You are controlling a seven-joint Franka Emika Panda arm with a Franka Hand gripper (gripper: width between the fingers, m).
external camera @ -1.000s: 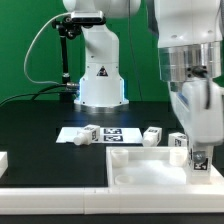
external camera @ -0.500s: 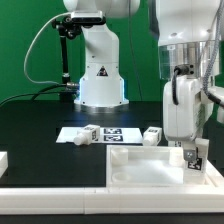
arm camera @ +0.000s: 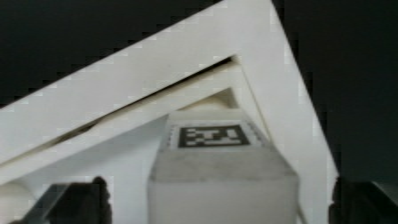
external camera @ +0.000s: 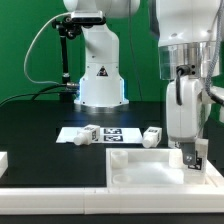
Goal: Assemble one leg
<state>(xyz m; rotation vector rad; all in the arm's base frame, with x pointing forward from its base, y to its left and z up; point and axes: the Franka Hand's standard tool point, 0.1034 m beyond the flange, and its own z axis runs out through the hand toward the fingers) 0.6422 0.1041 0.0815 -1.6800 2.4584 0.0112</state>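
Note:
A leg [external camera: 191, 157], a small white block with a black-and-white tag, stands upright in the large white tray [external camera: 140, 168], at its corner on the exterior view's right. My gripper [external camera: 195, 162] straddles it from above. In the wrist view the leg [arm camera: 217, 150] sits in the tray's corner [arm camera: 267, 60]. My gripper [arm camera: 222, 205] has its dark fingers [arm camera: 80, 200] well apart, with a pale gap on each side of the leg. The jaws look open and do not touch the leg.
A second leg [external camera: 88, 133] lies on the marker board [external camera: 112, 133] behind the tray. A third leg [external camera: 152, 136] lies by the tray's far edge. A white part [external camera: 3, 160] lies at the exterior view's left. The robot base [external camera: 99, 70] stands behind.
Since a second ago my gripper has opened and let go of the leg, and the leg has stayed in the tray corner. My gripper has opened wider and turned a little in the last half second.

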